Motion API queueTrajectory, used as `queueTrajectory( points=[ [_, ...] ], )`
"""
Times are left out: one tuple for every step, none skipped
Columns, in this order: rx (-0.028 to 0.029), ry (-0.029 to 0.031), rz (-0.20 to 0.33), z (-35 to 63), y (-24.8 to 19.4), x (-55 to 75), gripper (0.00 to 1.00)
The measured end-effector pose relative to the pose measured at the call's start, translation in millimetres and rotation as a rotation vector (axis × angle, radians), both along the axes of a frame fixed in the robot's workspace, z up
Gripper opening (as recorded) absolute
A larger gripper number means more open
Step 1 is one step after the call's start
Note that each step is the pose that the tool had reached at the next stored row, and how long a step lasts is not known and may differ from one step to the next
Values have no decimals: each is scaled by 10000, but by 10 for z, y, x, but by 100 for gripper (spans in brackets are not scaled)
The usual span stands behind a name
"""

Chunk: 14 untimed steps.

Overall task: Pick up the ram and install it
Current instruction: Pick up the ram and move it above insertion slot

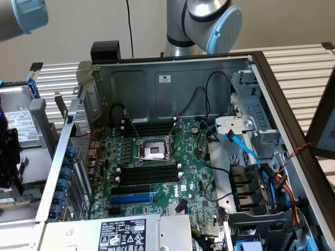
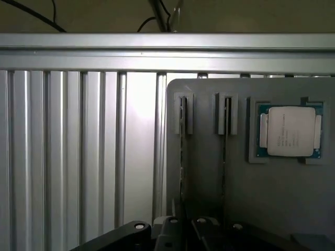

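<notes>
The ram [image 2: 182, 157] stands on edge in a slotted grey tray [image 2: 272, 198], showing as a thin dark line. A second stick [image 2: 225, 157] stands beside it. My gripper [image 2: 183, 230] sits at the near end of the first stick, with its dark fingers [image 2: 170, 230] close together around the stick's edge. In the exterior view the gripper [image 1: 8, 157] is a dark shape at the far left, outside the open computer case. The black memory slots [image 1: 149, 172] lie below the processor socket [image 1: 155, 151] on the green motherboard, with more slots [image 1: 149, 128] above it.
A processor chip [image 2: 290, 130] rests in the tray's recess. Ribbed aluminium table slats [image 2: 63, 157] run beside the tray. In the case, cables [image 1: 251, 157] and a drive cage [image 1: 251, 110] crowd the exterior view's right.
</notes>
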<state>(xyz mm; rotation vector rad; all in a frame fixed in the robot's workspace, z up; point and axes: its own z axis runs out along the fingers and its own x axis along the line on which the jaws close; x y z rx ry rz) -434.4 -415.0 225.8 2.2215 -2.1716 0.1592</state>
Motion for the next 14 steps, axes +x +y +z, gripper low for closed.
queueTrajectory(
  points=[
    [-1, 1, -1, 45, 0, 0, 12],
    [0, 1, -1, 90, 0, 0, 12],
    [0, 1, 0, 135, 0, 0, 12],
    [-1, 1, 0, 180, 0, 0, 12],
    [0, 1, 0, 227, 0, 0, 12],
    [1, 0, 0, 272, 0, 0, 12],
    [-1, 1, 0, 317, 0, 0, 12],
    [-1, 1, -1, 363, 0, 0, 12],
    [0, 1, 0, 408, 0, 0, 12],
    [-1, 2, -1, 453, 0, 0, 12],
    [0, 0, -1, 501, 0, 0, 12],
    [0, 0, -1, 546, 0, 0, 12],
    [-1, 1, -1, 592, 0, 0, 12],
    [-1, 1, -3, 637, 0, 0, 12]
  ],
)
